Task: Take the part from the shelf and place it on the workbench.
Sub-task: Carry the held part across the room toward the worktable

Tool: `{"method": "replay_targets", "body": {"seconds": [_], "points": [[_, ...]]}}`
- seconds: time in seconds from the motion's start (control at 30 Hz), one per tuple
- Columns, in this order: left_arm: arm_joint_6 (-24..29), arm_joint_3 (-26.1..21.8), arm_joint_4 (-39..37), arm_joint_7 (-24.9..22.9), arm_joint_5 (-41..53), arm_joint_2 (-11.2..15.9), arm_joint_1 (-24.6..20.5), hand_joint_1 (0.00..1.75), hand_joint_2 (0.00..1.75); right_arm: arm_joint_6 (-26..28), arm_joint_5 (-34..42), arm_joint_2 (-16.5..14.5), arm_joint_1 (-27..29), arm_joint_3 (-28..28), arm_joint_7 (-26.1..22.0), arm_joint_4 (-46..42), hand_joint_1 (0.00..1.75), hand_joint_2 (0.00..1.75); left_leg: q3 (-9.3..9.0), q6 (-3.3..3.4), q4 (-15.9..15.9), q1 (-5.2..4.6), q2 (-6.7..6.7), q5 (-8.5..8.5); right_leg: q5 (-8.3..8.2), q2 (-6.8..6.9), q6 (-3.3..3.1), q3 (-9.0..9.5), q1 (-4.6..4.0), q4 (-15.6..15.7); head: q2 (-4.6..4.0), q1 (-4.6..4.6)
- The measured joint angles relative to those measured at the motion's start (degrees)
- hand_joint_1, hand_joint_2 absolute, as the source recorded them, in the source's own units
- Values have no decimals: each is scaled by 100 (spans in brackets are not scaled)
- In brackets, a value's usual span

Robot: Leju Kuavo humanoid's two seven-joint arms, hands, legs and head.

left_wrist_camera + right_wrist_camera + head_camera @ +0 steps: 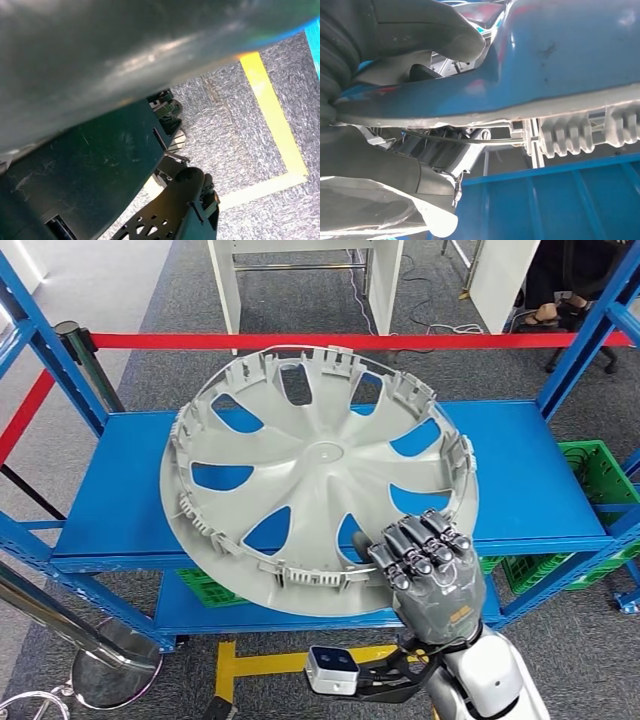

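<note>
The right hand [432, 562] grips the near rim of the grey wheel cover [317, 475], fingers over its inner face (thumb underneath, judging by the right wrist view). The cover tilts above the blue shelf [521, 470], spreading away from the hand and to its left. I cannot tell the left hand's state.

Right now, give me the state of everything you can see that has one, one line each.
wheel cover: inner side up, tilted, near edge off the shelf, held by the right hand.
right hand: grips the wheel cover's near rim, fingers over the top.
left hand: cannot tell from the left wrist view.
blue shelf: the wheel cover above it.
green crate: on the floor beside the shelf.
red barrier tape: stretched taut behind the shelf.
</note>
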State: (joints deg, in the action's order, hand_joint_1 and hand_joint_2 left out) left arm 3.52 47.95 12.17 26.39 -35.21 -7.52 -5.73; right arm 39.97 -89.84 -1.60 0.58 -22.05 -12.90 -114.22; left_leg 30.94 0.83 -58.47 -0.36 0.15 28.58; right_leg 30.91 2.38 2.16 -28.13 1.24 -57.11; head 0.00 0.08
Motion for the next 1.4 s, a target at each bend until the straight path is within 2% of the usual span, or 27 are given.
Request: {"method": "replay_targets", "body": {"seconds": [0.47,0.63,0.7,0.77,0.8,0.87,0.9,0.93,0.97,1.0,1.07,1.1,1.13,1.2,1.23,1.27,1.3,1.37,1.4], "points": [[41,-26,0,12,50,-9,-10,0,0,-3,-1,0,-48,-136,68,-28,175,175,0,0,0,0,0,0,0,0,0,0,0,0,0,0],[43,-28,0,0,78,-5,-17,0,0,-3,-1,0,-56,-155,68,-29,175,175,23,63,-50,-34,-2,8,-42,5,68,1,34,27,0,-5],[44,-29,0,-23,95,-7,-22,0,0,-5,-1,-1,-61,-155,68,-44,175,175,18,118,14,-27,-2,-50,-41,-7,108,-9,34,30,0,-3],[48,-31,0,-49,105,-13,-38,0,0,-6,-1,-2,-67,-155,62,-75,175,175,16,189,108,3,-2,-124,146,-94,121,-140,30,-195,-1,12],[50,-32,0,-62,111,-18,-45,0,0,-6,0,-2,-67,-156,54,-89,175,175,24,212,134,17,-1,-150,322,-153,122,-287,31,-484,-1,25],[69,-33,0,-94,121,-22,-51,0,0,-6,1,-2,-61,-156,25,-107,175,175,60,230,136,14,-4,-171,643,-215,139,-665,30,-1274,0,43],[85,-34,0,-120,126,-24,-51,0,0,-7,1,-2,-53,-156,13,-113,175,175,68,228,133,13,-8,-178,679,-223,150,-800,32,-1545,0,45],[104,-36,0,-149,127,-24,-51,0,0,-7,1,-1,-47,-154,4,-119,175,175,72,221,127,15,-14,-183,596,-226,161,-845,37,-1613,0,45],[122,-38,0,-174,127,-26,-53,0,0,-7,1,-1,-41,-153,0,-127,175,175,73,210,114,22,-23,-184,400,-225,168,-776,46,-1438,0,47],[139,-40,0,-195,127,-27,-56,0,0,-8,1,-1,-38,-150,-3,-142,175,175,76,192,91,31,-32,-178,153,-226,178,-618,58,-1075,0,48],[173,-44,0,-243,126,-26,-66,0,0,-8,1,-2,-38,-148,-10,-188,175,175,126,122,21,28,-53,-167,-131,-257,179,-288,59,-419,0,58],[189,-45,0,-275,126,-25,-72,0,0,-8,1,-2,-36,-145,-15,-219,175,175,164,76,-18,21,-64,-174,-165,-274,167,-212,56,-248,0,61],[204,-47,0,-315,126,-22,-76,0,0,-8,1,-2,-36,-142,-20,-247,175,175,208,30,-45,13,-75,-194,-136,-292,138,-202,45,-210,0,62],[231,-52,0,-407,125,-15,-76,0,0,-9,1,-3,-32,-125,-25,-309,175,175,268,-47,-72,21,-89,-214,-152,-285,47,-270,51,-183,0,57],[244,-57,0,-457,124,-11,-77,0,0,-10,1,-6,-31,-115,-25,-336,175,175,311,-84,-118,30,-87,-152,-174,-272,-12,-306,57,-175,0,50],[255,-61,0,-510,124,-9,-77,0,0,-11,1,-10,-28,-105,-23,-368,175,175,382,-118,-257,41,-83,-14,-209,-254,-71,-348,65,-166,0,36],[266,-66,0,-558,125,-7,-79,0,0,-11,0,-15,-28,-97,-16,-401,175,175,489,-150,-518,55,-78,199,-246,-232,-122,-398,68,-160,0,17],[291,-72,0,-647,132,-3,-79,0,0,-12,-1,-24,-27,-85,0,-470,175,175,742,-192,-1260,69,-70,640,-320,-193,-176,-508,52,-160,0,-18],[311,-74,0,-688,142,0,-78,0,0,-12,-1,-26,-27,-77,8,-502,175,175,804,-198,-1544,73,-69,751,-360,-173,-184,-561,40,-161,0,-26]]}}
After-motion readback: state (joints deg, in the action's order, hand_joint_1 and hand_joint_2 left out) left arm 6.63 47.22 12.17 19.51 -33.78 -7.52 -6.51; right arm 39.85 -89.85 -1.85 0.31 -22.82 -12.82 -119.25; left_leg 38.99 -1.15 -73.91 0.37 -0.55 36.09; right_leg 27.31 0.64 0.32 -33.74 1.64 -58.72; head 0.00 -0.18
